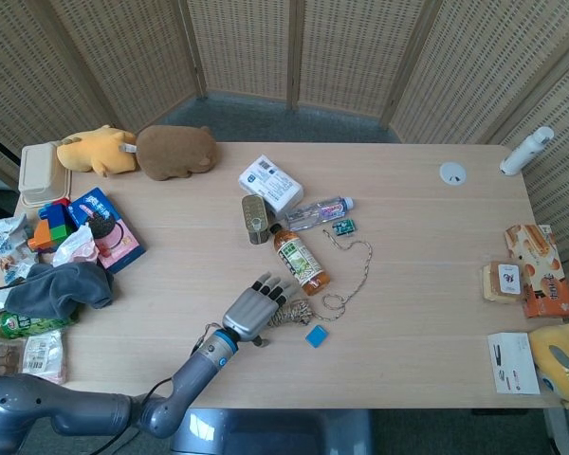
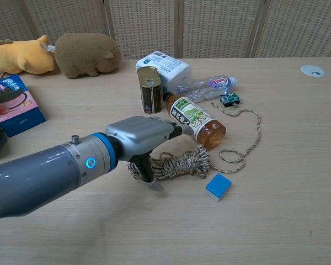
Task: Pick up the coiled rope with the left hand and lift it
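The coiled rope (image 1: 291, 314) is a beige and brown bundle lying on the table in front of the tea bottle; its loose end (image 1: 362, 268) trails off to the right. In the chest view the coil (image 2: 183, 163) shows its right half, while the left end is covered by my left hand (image 2: 145, 138). My left hand (image 1: 255, 307) hovers over that end with its fingers stretched out toward the bottle and the thumb pointing down beside the coil, holding nothing. Of my right hand only a grey sliver (image 1: 562, 358) shows at the right edge.
A tea bottle (image 2: 196, 120), a tin can (image 2: 150, 89), a white box (image 2: 164, 67) and a clear water bottle (image 2: 205, 86) crowd just behind the rope. A small blue block (image 2: 218, 186) lies right of the coil. Plush toys (image 1: 175, 151) and snack packs (image 1: 109, 226) fill the left side.
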Robot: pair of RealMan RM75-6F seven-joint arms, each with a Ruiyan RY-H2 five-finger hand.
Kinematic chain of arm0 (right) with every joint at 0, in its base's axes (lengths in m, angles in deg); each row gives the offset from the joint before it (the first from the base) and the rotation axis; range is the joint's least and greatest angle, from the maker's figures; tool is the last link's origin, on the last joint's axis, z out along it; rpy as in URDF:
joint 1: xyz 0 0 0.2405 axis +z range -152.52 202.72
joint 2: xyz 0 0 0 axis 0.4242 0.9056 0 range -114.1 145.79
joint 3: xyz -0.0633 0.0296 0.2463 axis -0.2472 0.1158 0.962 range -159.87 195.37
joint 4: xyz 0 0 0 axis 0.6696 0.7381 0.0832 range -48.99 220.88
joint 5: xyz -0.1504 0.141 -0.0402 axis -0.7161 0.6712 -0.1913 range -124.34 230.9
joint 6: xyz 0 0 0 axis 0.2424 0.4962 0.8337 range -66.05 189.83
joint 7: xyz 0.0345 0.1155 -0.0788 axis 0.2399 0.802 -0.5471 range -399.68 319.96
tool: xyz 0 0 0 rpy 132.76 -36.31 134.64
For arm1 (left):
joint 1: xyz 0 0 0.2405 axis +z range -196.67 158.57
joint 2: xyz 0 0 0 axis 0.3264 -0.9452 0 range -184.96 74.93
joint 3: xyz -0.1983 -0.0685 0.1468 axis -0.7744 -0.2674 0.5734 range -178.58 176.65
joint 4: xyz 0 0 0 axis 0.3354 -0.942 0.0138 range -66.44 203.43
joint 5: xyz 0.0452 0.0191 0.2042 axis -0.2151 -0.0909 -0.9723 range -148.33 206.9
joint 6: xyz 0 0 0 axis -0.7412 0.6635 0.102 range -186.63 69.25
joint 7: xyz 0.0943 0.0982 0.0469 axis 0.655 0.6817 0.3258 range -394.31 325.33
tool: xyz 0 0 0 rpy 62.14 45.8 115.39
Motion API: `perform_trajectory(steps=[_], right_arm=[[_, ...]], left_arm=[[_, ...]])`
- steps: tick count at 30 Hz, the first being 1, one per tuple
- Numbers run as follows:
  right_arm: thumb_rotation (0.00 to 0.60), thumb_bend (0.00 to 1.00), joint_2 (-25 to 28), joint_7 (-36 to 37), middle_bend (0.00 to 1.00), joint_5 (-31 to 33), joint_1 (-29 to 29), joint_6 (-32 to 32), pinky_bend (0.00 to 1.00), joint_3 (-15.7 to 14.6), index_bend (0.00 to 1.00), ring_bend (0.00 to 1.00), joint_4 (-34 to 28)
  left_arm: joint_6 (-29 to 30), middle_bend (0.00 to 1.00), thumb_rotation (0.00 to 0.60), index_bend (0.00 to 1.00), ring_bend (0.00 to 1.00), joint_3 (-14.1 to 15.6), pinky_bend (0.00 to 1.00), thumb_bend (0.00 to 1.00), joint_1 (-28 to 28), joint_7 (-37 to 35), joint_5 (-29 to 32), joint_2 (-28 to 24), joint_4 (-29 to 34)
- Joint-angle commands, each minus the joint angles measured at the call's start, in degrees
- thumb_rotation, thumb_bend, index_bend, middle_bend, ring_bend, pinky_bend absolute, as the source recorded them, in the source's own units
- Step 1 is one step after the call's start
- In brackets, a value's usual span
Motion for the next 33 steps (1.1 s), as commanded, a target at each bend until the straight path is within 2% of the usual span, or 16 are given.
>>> perform_trajectory(steps=[1, 5, 12, 17, 24, 27, 29, 31, 33], right_arm=[[0.600, 0.01, 0.1, 0.2, 0.00, 0.2, -0.1, -0.2, 0.00, 0.0, 0.00, 0.00, 0.2], [0.600, 0.01, 0.1, 0.5, 0.00, 0.5, -0.3, -0.3, 0.00, 0.1, 0.00, 0.00, 0.4], [0.600, 0.01, 0.1, 1.6, 0.00, 0.6, -0.4, -0.7, 0.00, 0.3, 0.00, 0.00, 1.1], [0.600, 0.01, 0.2, 2.4, 0.00, 0.6, -0.8, -0.1, 0.00, 0.5, 0.00, 0.00, 1.4], [0.600, 0.02, -0.1, 3.5, 0.00, 0.5, -1.2, 0.1, 0.00, 0.7, 0.00, 0.00, 1.8], [0.600, 0.01, -0.1, 3.6, 0.00, 0.4, -1.2, 0.3, 0.00, 0.9, 0.00, 0.00, 1.8], [0.600, 0.01, -0.1, 3.6, 0.00, 0.4, -1.2, 0.5, 0.00, 1.1, 0.00, 0.00, 1.7], [0.600, 0.01, -0.1, 3.6, 0.00, 0.3, -1.2, 0.7, 0.00, 1.2, 0.00, 0.00, 1.6], [0.600, 0.01, -0.3, 3.7, 0.00, 0.2, -1.2, 0.9, 0.00, 1.3, 0.00, 0.00, 1.7]], left_arm=[[-0.1, 0.08, 0.600, 0.10, 0.06, 0.1, 0.00, 0.00, -0.5, 0.4, 1.2, 1.3, -1.4], [-0.1, 0.13, 0.600, 0.12, 0.11, -0.2, 0.00, 0.00, -0.8, 0.6, 2.7, 2.7, -3.2], [-0.9, 0.26, 0.600, 0.24, 0.28, -0.4, 0.00, 0.00, -1.4, 0.6, 5.6, 3.9, -4.7], [1.4, 0.46, 0.600, 0.40, 0.49, -1.1, 0.00, 0.05, -1.0, -0.5, 4.4, 4.8, -5.5], [2.2, 0.62, 0.600, 0.56, 0.65, -1.1, 0.01, 0.13, -0.7, -1.3, 3.5, 5.0, -6.3], [3.1, 0.69, 0.600, 0.62, 0.71, -1.1, 0.11, 0.16, -0.2, -2.4, 2.0, 4.7, -6.3], [3.3, 0.73, 0.600, 0.66, 0.75, -1.3, 0.27, 0.17, 0.0, -3.3, 1.2, 4.3, -6.2], [3.3, 0.74, 0.600, 0.67, 0.77, -1.3, 0.39, 0.17, 0.2, -3.5, 0.9, 3.9, -6.1], [3.4, 0.76, 0.600, 0.68, 0.79, -1.3, 0.44, 0.18, 0.4, -3.8, 0.7, 3.3, -5.9]])
